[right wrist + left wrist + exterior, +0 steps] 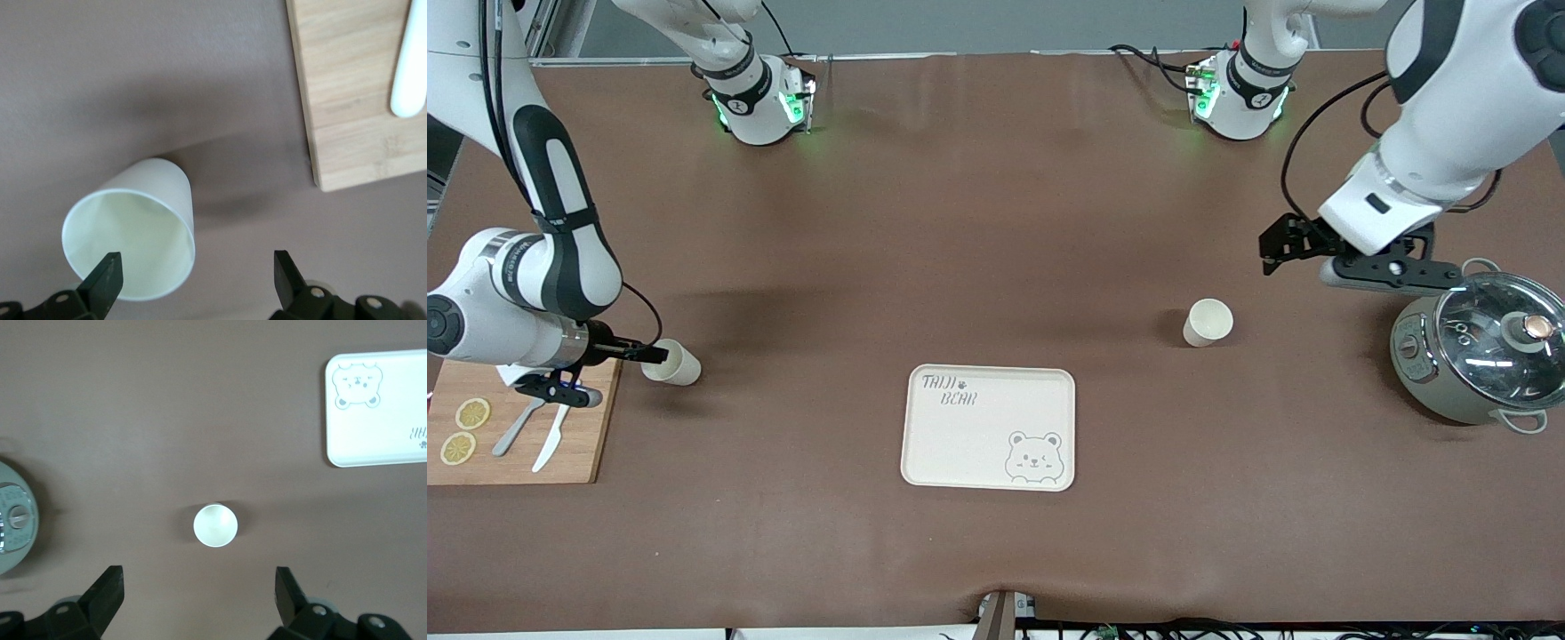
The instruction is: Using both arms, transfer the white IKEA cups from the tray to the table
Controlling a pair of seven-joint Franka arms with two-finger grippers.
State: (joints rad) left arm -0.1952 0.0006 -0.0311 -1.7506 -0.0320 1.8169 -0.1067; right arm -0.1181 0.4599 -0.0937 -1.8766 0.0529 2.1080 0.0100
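Observation:
One white cup (679,366) (133,227) stands on the brown table beside the wooden board, at the right arm's end. My right gripper (616,374) (197,277) hangs open just above it. One finger is over the cup's rim, the other is over bare table, and nothing is gripped. A second white cup (1208,322) (215,525) stands upright toward the left arm's end. My left gripper (1278,247) (198,587) hovers open above the table beside this cup, holding nothing.
A cream tray with a bear drawing (989,427) (380,413) lies mid-table, nearer the front camera than both cups. The wooden board (525,427) (353,80) carries lemon slices and white cutlery (410,67). A pot with a glass lid (1480,356) (13,520) stands beside the left gripper.

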